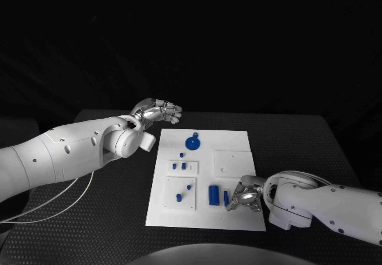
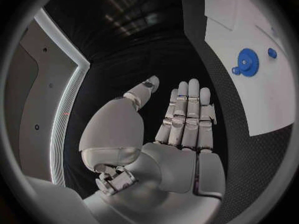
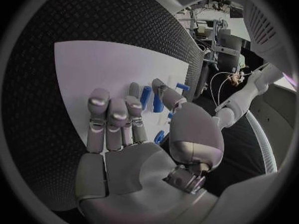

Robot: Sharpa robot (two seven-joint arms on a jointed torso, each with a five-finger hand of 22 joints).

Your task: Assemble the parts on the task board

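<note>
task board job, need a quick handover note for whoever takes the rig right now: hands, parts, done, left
Left hand: held off the far left corner of the task board, fingers straight and together, holding nothing.
Right hand: over the board's near right part, fingers bent, just right of the two upright blue pieces; whether it touches one cannot be told.
Parts: blue gear at the far middle of the board, two small blue pieces on the small plate, more small ones on the near left plate.
Done: nothing clearly assembled.
Left: pick up and fit the parts.
</note>
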